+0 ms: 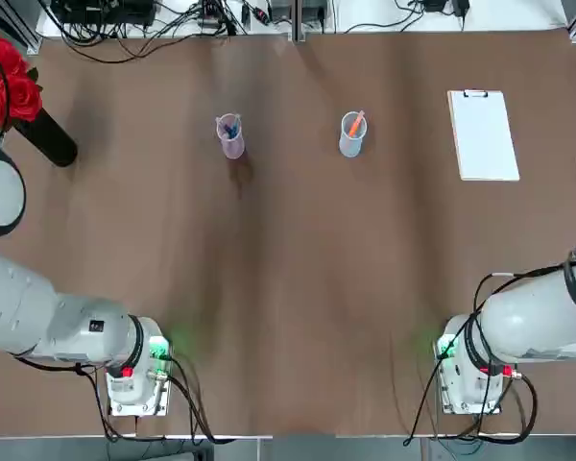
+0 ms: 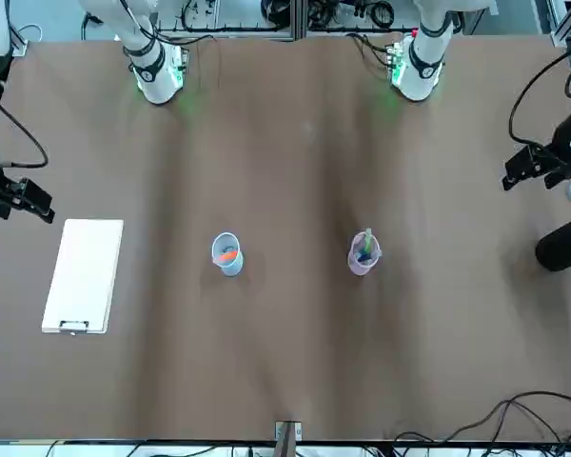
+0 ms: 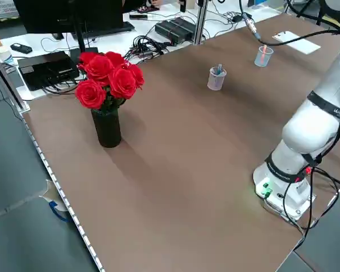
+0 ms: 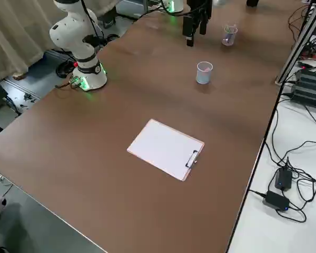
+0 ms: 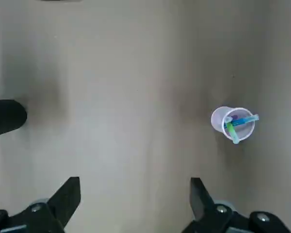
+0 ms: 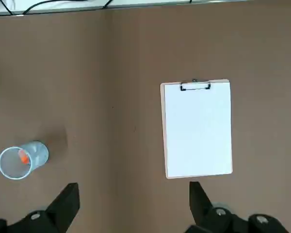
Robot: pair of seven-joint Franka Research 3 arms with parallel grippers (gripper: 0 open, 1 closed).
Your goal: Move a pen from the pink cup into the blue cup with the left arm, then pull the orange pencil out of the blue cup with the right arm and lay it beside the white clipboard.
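pens: a blue one [image 5: 246, 120] and a green one [image 5: 233, 132] lean apart in the pink cup [image 5: 217, 118] — better to take only one, near its top, and lift it straight
left gripper [image 5: 136, 194]: released, holding nothing, beyond the cup's side; it should centre first
blue cup [image 1: 351, 144]: upright, orange pencil [image 1: 356, 124] inside — lower the pen gently
right gripper [image 6: 134, 194]: released, waits near the clipboard [image 6: 198, 128]

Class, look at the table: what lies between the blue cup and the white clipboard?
Nothing lies between the blue cup and the white clipboard; the top view shows only bare brown tabletop there.
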